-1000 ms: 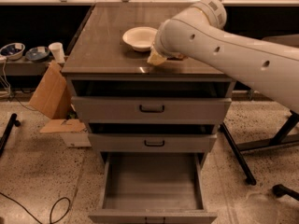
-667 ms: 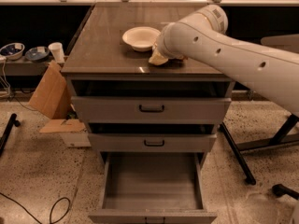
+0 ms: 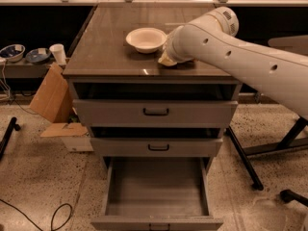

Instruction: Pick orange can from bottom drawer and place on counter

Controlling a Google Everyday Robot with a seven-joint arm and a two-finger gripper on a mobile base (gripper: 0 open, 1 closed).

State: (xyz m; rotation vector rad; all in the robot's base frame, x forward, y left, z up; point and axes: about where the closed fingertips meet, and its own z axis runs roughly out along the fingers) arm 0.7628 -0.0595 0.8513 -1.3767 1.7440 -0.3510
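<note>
Just beside round bowl (image 3: 146, 39) — end effector (image 3: 167, 60) over glossy counter (image 3: 110, 47).

I read the worktop (image 3: 110, 47) as glossy and smooth, with glare streaks. Bottom drawer (image 3: 156, 191) is matt grey. Bowl (image 3: 146, 38) is smooth white. Arm shell (image 3: 240, 57) looks like smooth white plastic. Pale pincer (image 3: 167, 60) sits at the worktop beside the bowl.

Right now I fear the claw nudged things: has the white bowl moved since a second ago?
No. The white bowl sits on the same spot of the counter; the claw is low, just right of it.
</note>
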